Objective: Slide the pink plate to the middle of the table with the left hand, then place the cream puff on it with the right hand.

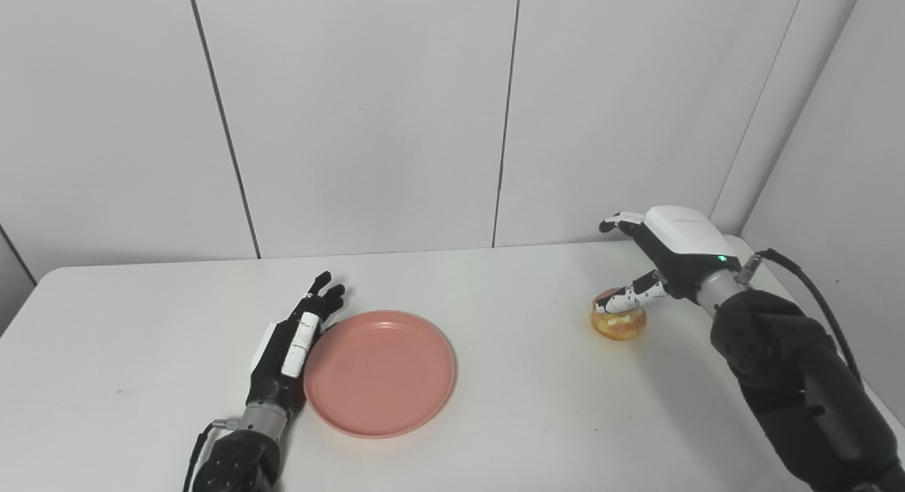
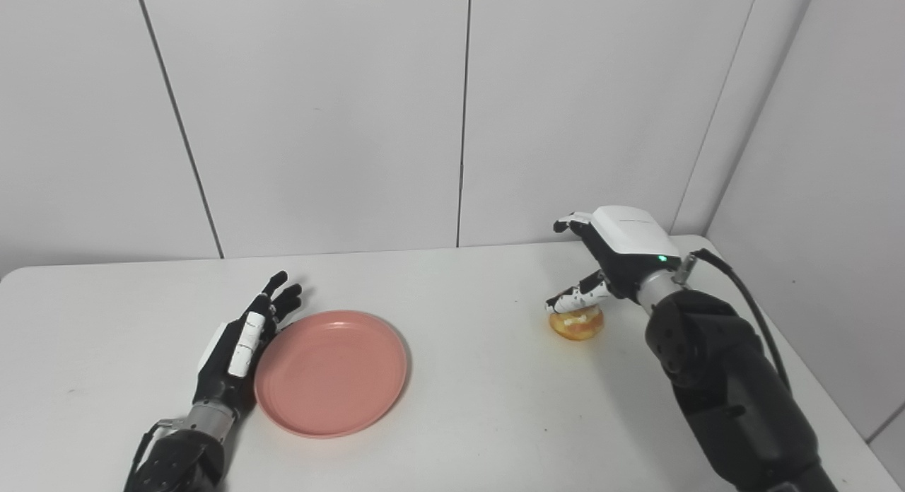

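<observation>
The pink plate (image 1: 382, 372) lies flat on the white table, left of centre. My left hand (image 1: 293, 340) rests open along the plate's left rim, fingers stretched forward and touching the edge. The cream puff (image 1: 619, 322), golden with a cream band, sits on the table at the right. Above it hovers my right hand (image 1: 654, 255), open, with its thumb (image 1: 626, 299) lying over the puff's top and the other fingers raised behind. Nothing is held in either hand.
The white table (image 1: 495, 421) ends against grey wall panels at the back and a side wall at the right. My right forearm (image 1: 792, 379) crosses the table's right front corner. A cable loops beside that wrist.
</observation>
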